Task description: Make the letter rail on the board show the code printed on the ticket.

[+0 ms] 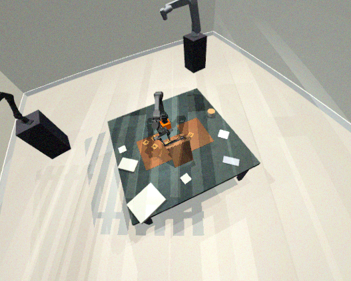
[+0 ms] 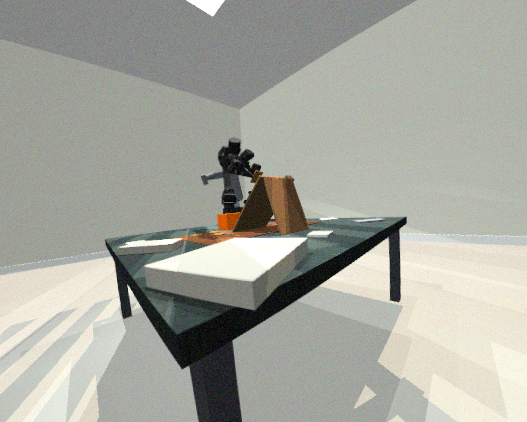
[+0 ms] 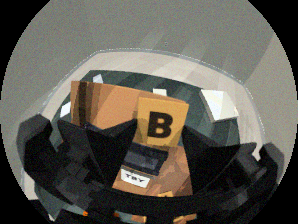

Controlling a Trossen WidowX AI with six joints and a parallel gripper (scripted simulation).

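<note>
My gripper is shut on the B tile, whose letter stands upright in the wrist view. The tile is at the left end of the rail, near the board's top edge; I cannot tell whether it touches the rail. The dark letter rail runs along the top of the tent-shaped board; the fingers hide part of it. The ticket seems to read TBY. Loose tiles lie left of the board, including one and another. One tile lies at the right.
Orange-brown mats flank the board. A large white slab lies at the table's near left corner. Smaller white pieces and a round tan object are spread around. An orange block is beside the arm.
</note>
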